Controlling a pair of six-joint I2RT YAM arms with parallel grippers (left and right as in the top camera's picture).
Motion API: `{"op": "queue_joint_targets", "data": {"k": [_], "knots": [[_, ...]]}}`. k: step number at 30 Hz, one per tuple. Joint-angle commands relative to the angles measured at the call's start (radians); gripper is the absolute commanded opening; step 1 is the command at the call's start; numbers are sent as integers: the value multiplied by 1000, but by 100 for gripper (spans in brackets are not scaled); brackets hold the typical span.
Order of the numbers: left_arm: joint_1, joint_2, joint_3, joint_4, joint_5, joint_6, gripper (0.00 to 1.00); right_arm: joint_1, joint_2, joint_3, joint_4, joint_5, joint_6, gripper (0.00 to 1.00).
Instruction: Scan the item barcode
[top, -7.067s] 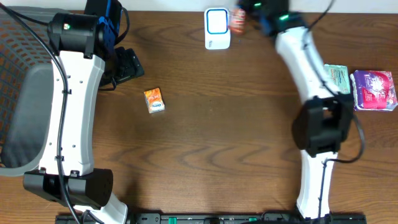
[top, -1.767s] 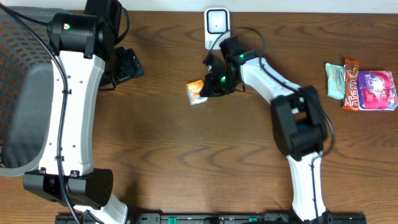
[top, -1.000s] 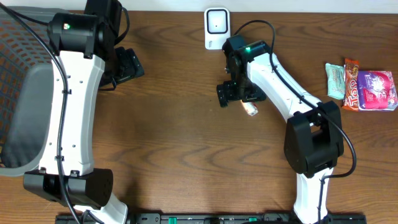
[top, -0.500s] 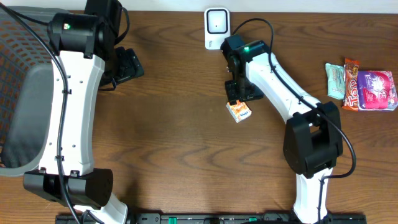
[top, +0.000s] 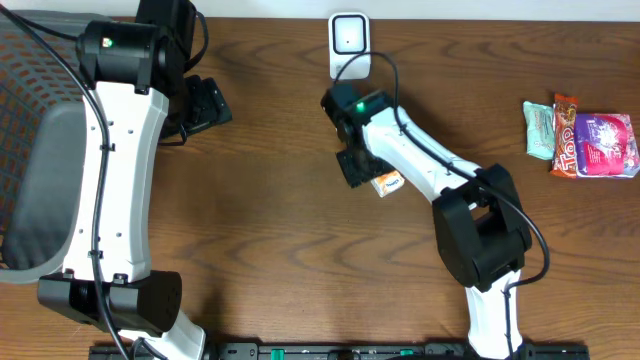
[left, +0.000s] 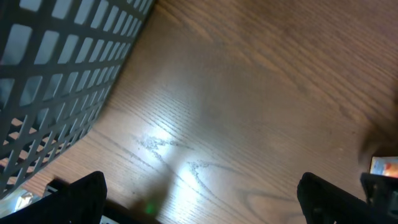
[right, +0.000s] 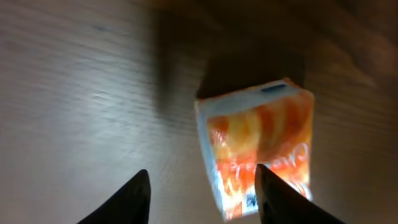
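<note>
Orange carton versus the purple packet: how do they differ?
The orange carton is a small box lying alone mid-table, next to the right gripper. The purple packet is a larger wrapped pack lying at the right edge beside a red bar. Both rest on the wooden table.

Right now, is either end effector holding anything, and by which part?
Nothing is held. The right end effector is over the orange box lying on the table, with one finger clear of its side; the left end effector is open and empty.
</note>
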Motion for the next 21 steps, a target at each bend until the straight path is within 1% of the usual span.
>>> {"op": "queue_joint_targets", "data": {"k": [1, 4, 5, 7, 8, 11, 13, 14, 15, 17, 20, 21], "knots": [[0, -2, 4, -53, -6, -1, 98, 0, 16, -63, 19, 124, 39, 42], [0, -2, 4, -53, -6, -1, 98, -3, 16, -98, 39, 150, 51, 38], [0, -2, 4, -53, -6, -1, 98, -5, 16, -102, 44, 145, 51, 33], [0, -2, 4, -53, -6, -1, 98, -7, 16, -103, 53, 121, 51, 8], [0, -2, 4, -53, -6, -1, 98, -11, 16, -103, 65, 74, 51, 1], [0, -2, 4, -53, -6, -1, 98, -29, 16, -98, 80, -61, 42, 1], [0, -2, 4, -53, -6, -1, 98, -60, 16, -69, 58, -249, 8, 1], [0, -2, 4, -53, -6, -1, 98, -77, 16, -53, 50, -357, -26, 1], [0, -2, 4, -53, -6, -1, 98, -111, 16, -29, 45, -550, -97, 1], [0, -2, 4, -53, -6, -1, 98, -162, 16, -6, 39, -819, -198, 1], [0, -2, 4, -53, -6, -1, 98, -252, 16, -11, 39, -1126, -306, 1], [0, -2, 4, -53, -6, -1, 98, -278, 16, -19, 40, -1198, -336, 1]]}}
